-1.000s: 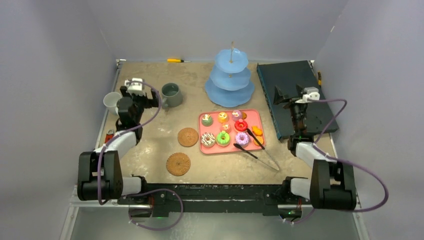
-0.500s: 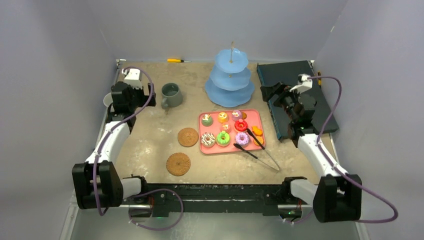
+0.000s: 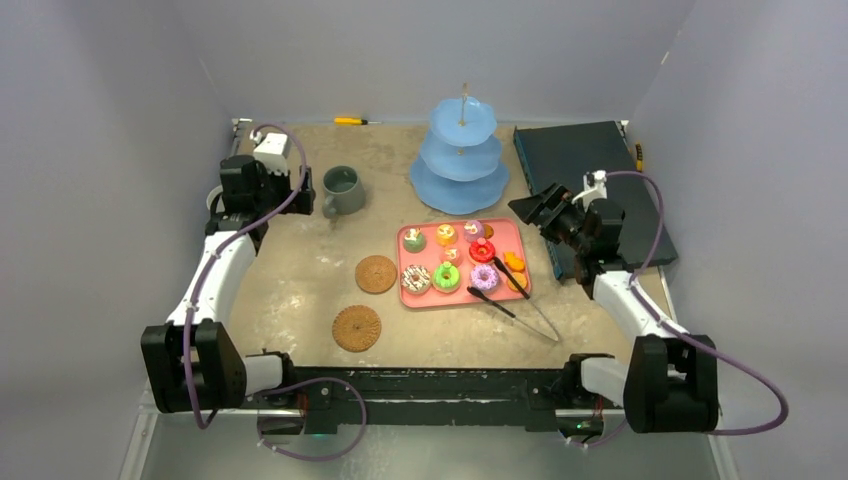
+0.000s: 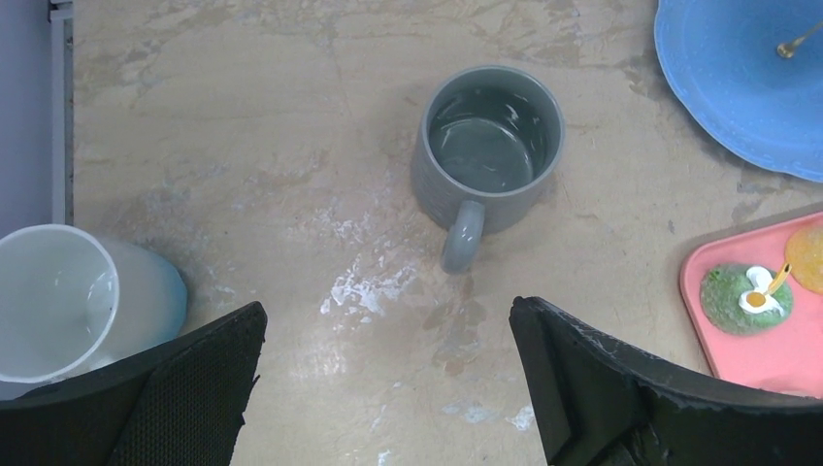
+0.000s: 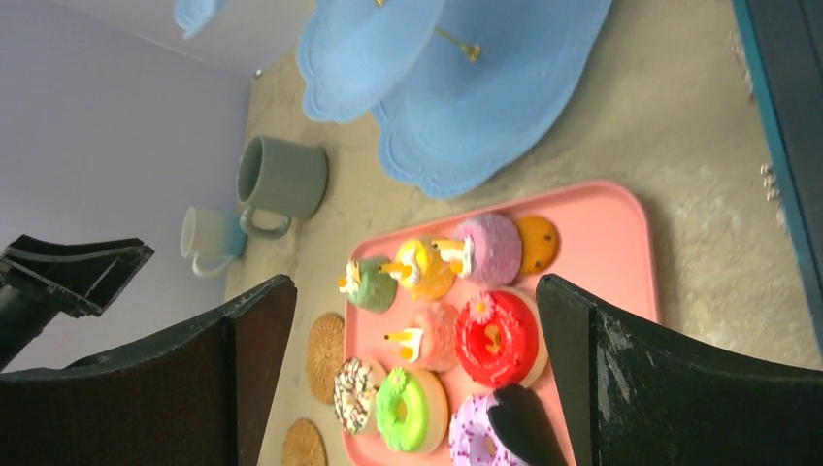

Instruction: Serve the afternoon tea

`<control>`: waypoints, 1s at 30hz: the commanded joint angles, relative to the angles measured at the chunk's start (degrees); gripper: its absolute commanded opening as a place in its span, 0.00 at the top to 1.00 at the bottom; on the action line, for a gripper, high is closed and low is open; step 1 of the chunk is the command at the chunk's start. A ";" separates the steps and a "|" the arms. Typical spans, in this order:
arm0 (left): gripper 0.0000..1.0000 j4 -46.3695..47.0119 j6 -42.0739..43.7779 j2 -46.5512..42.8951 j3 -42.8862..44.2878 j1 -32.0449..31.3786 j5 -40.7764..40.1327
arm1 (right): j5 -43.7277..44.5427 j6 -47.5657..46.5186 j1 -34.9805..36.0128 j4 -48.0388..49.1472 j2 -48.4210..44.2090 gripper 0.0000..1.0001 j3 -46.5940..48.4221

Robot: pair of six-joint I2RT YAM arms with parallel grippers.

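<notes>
Several small doughnuts and cupcakes (image 3: 455, 258) lie on a pink tray (image 3: 519, 243) at centre right. The blue three-tier stand (image 3: 460, 160) rises behind them with bare plates. A grey-green mug (image 3: 343, 190) stands upright at back left, its handle toward me. The white mug (image 4: 58, 301) stands upright by the left wall. Two woven coasters (image 3: 376, 274) (image 3: 357, 328) lie bare in front. My left gripper (image 4: 388, 320) hovers open, just short of the grey-green mug (image 4: 490, 146). My right gripper (image 5: 417, 291) hangs open, right of the tray, aimed at the red doughnut (image 5: 497, 340).
Black tongs (image 3: 515, 295) lie across the tray's front right corner onto the table. A dark teal slab (image 3: 600, 170) fills the back right, under my right arm. A yellow screwdriver (image 3: 352, 121) lies at the back edge. Grey walls close in on three sides.
The left arm turned almost in place, and its gripper now points at the grey-green mug. The right gripper swung left off the dark slab toward the tray. Both stayed open.
</notes>
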 commanded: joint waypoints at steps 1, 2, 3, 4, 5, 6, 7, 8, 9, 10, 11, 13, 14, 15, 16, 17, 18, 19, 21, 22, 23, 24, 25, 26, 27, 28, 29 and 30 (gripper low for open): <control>0.01 -1.21 0.39 -1.09 2.01 0.28 1.75 | -6.40 3.50 -0.36 2.61 -1.58 0.02 1.27; 0.01 -1.14 0.32 -1.30 1.95 0.25 1.85 | -6.18 4.21 -0.36 3.81 -2.57 0.02 0.56; 0.01 -0.88 0.33 -1.50 1.81 0.27 1.87 | -6.79 6.05 -0.36 4.33 -2.85 0.02 0.02; 0.01 -0.62 0.33 -1.71 1.68 0.28 1.88 | -7.58 7.01 -1.83 3.22 -2.40 0.02 0.33; 0.01 -0.36 0.40 -1.80 1.53 0.28 1.88 | -9.14 6.61 -2.47 0.69 -1.08 0.04 1.39; 0.01 -0.22 0.47 -1.82 1.52 0.28 1.88 | -11.35 4.98 -2.74 -0.90 0.26 0.03 2.37; 0.01 -0.12 0.59 -1.76 1.49 0.28 1.88 | -10.45 2.38 -2.73 -2.71 1.02 0.02 3.49; 0.01 -0.29 0.62 -1.74 1.56 0.28 1.88 | -7.80 0.28 -2.60 -3.68 0.30 0.02 3.93; 0.01 -0.47 0.89 -1.66 1.59 0.26 1.95 | -5.37 -1.17 -2.34 -3.83 -1.53 0.02 3.27; 0.01 -0.84 1.25 -1.61 1.72 0.27 2.02 | -2.97 -2.73 -2.30 -3.96 -4.31 0.02 2.43; 0.01 -1.24 1.56 -1.57 1.78 0.23 2.00 | 0.01 -3.87 -2.11 -4.11 -7.24 0.02 1.44; 0.01 -1.82 2.34 -1.51 1.92 0.28 1.65 | 3.96 -7.65 -1.57 -5.21 -12.89 0.02 -0.02; 0.01 -1.87 2.63 -1.46 1.86 0.28 1.26 | 5.95 -9.06 -1.02 -6.92 -14.13 0.02 -0.06; 0.01 -1.89 2.81 -1.28 1.80 0.28 0.95 | 7.86 -10.21 0.46 -8.94 -14.26 0.02 0.36; 0.01 -1.95 2.91 -1.03 1.83 0.23 0.75 | 8.51 -11.89 1.98 -10.73 -14.10 0.02 0.70; 0.01 -1.98 2.80 -0.85 1.91 0.27 0.66 | 9.45 -14.09 4.02 -12.71 -13.69 0.02 1.43; 0.01 -2.16 2.69 -0.64 2.12 0.23 0.69 | 14.82 -15.65 7.65 -16.97 -12.92 0.02 2.96; 0.01 -2.29 2.56 -0.41 2.22 0.27 0.76 | 21.73 -16.71 11.39 -21.19 -11.91 0.02 4.65; 0.01 -2.70 2.29 -0.10 2.74 0.28 1.09 | 32.33 -16.93 17.43 -27.32 -9.64 0.02 6.40; 0.01 -2.85 2.24 0.07 2.92 0.28 1.15 | 35.49 -16.45 18.72 -28.92 -8.86 0.02 6.52; 0.01 -3.06 2.20 0.22 3.17 0.25 1.17 | 36.68 -15.93 19.55 -29.81 -8.50 0.02 6.24; 0.01 -3.31 2.24 0.34 3.33 0.27 1.11 | 37.28 -15.37 20.16 -30.10 -8.40 0.03 5.71; 0.01 -3.53 2.35 0.41 3.53 0.28 1.03 | 37.57 -15.00 20.65 -29.97 -8.31 0.05 5.15; 0.01 -3.72 2.44 0.53 3.65 0.28 0.92 | 38.06 -14.53 21.09 -30.24 -8.11 0.09 4.85; 0.01 -4.04 2.53 0.60 3.79 0.25 0.79 | 38.62 -13.85 21.79 -30.55 -7.72 0.12 4.72; 0.01 -4.25 2.58 0.63 3.91 0.29 0.74 | 38.97 -13.40 22.39 -30.89 -7.24 0.13 4.61; 0.01 -4.66 2.75 0.61 4.01 0.28 0.73 | 39.39 -12.83 23.07 -31.29 -6.72 0.14 4.65; 0.01 -4.94 2.86 0.57 4.13 0.32 0.77 | 39.57 -12.24 23.63 -31.54 -6.21 0.14 4.66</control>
